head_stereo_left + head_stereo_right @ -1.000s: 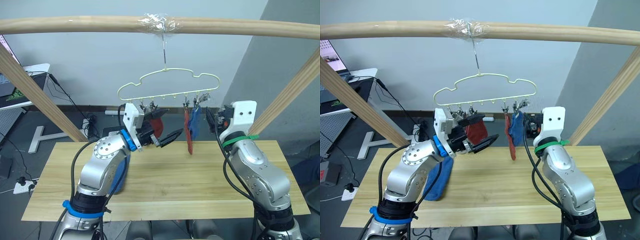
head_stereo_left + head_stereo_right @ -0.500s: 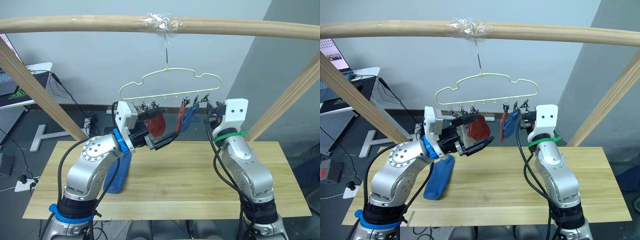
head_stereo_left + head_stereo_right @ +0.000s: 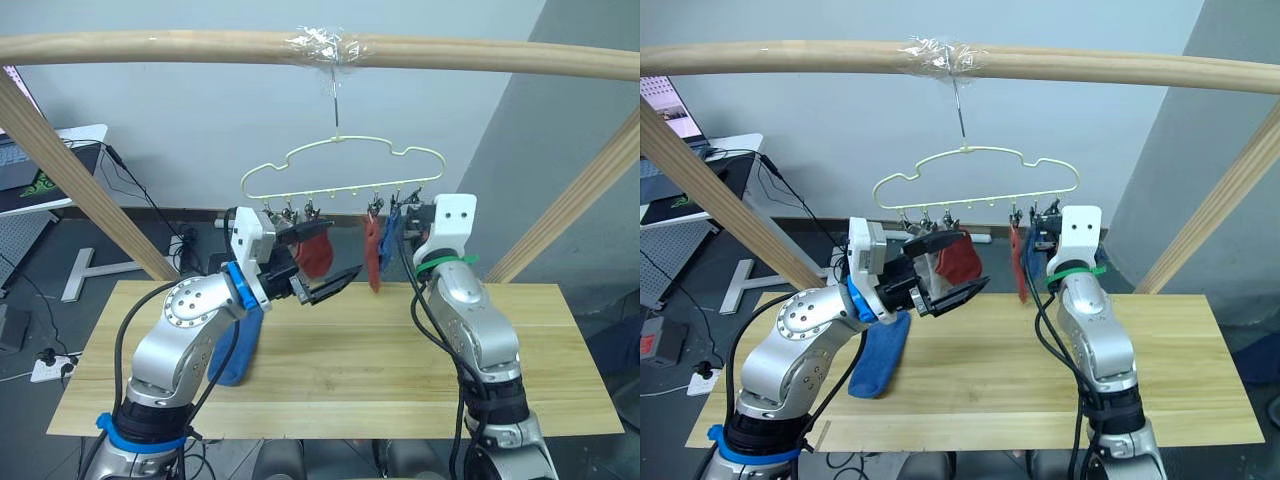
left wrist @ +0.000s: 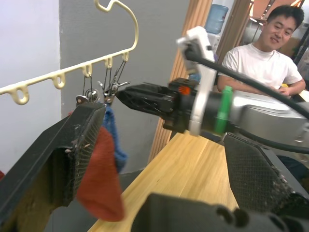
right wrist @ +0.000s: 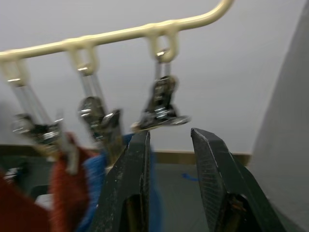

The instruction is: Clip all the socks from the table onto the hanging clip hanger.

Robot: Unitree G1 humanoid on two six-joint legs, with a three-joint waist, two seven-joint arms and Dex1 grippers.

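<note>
Pale yellow-green wire forms the wavy clip hanger [image 3: 340, 168], which hangs by a metal hook from a thick round wooden bar [image 3: 150, 48] running across the top of the scene, with a row of small metal clips [image 5: 161, 104] dangling along its lower edge. A rust-red sock [image 3: 372, 254] and a blue sock [image 3: 387, 238] hang side by side from clips toward the right end of the hanger, touching each other. Another rust-red sock [image 3: 315, 253] hangs further left, under the left-hand clips, right at the left gripper [image 3: 322, 265]. That gripper is raised above the tabletop with its two black fingers spread apart, one above and one below the sock; whether the fingers touch the fabric cannot be told. The right gripper [image 5: 169, 145] is lifted to the right end of the hanger, its fingers parted with a gap between them and holding nothing, their tips just below the rightmost clip, which hangs bare beside the blue sock. On the pale wooden plank tabletop [image 3: 400, 370], a second blue sock [image 3: 880, 355] lies flat on the left side, partly hidden by the left arm. Slanted wooden posts [image 3: 90, 195] frame the scene on both sides. In the left wrist view a person in a white t-shirt [image 4: 260, 63] sits beyond the far right of the tabletop.
</note>
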